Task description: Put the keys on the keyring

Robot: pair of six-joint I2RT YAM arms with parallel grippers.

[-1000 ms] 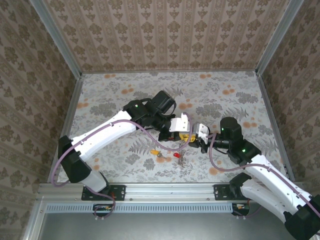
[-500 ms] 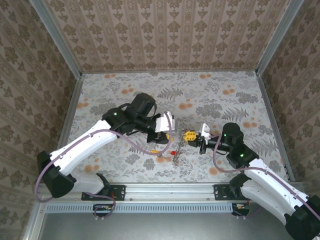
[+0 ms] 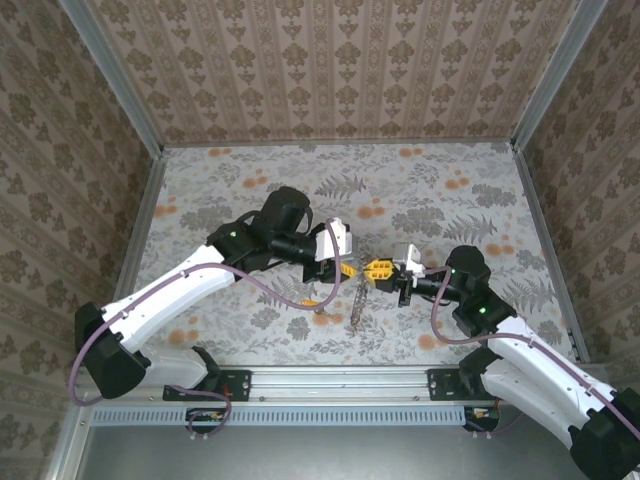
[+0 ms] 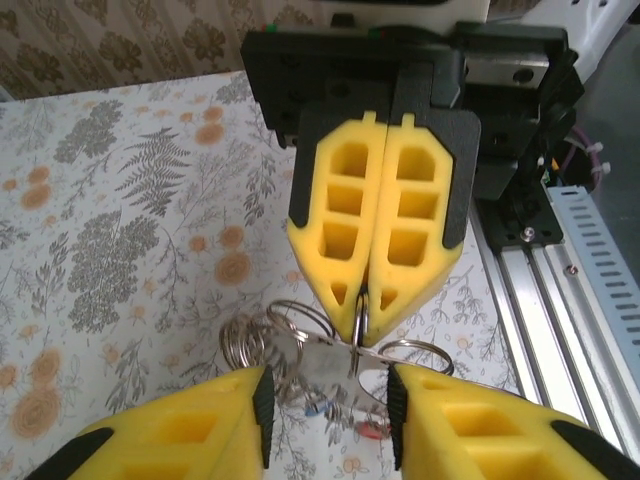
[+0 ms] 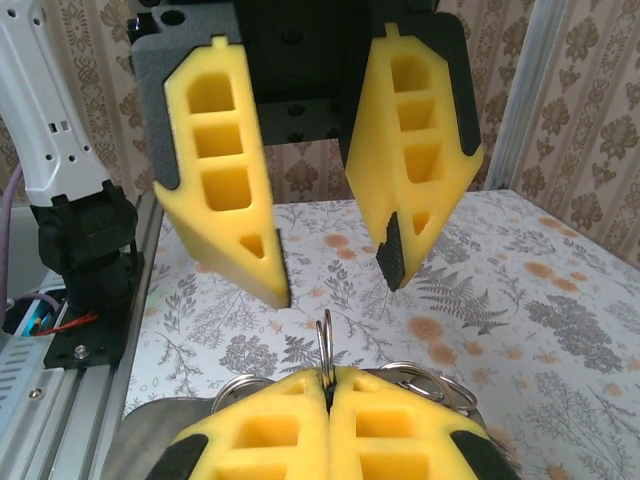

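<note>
Now the right fingers (image 3: 379, 270) are clamped shut on the keyring (image 5: 324, 335), above the desk (image 3: 450, 200), with keys (image 3: 357, 306) hanging below. The left fingers (image 3: 345, 268), partly open and empty, have slid in closer than a half-second ago.

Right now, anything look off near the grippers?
Nothing damaged. The right gripper is shut on the keyring, and a tangled bunch of smaller rings with keys dangles from it above the table. What looks like a yellow-headed key lies apart on the table beneath the left arm. The left gripper is open, holding nothing.
</note>
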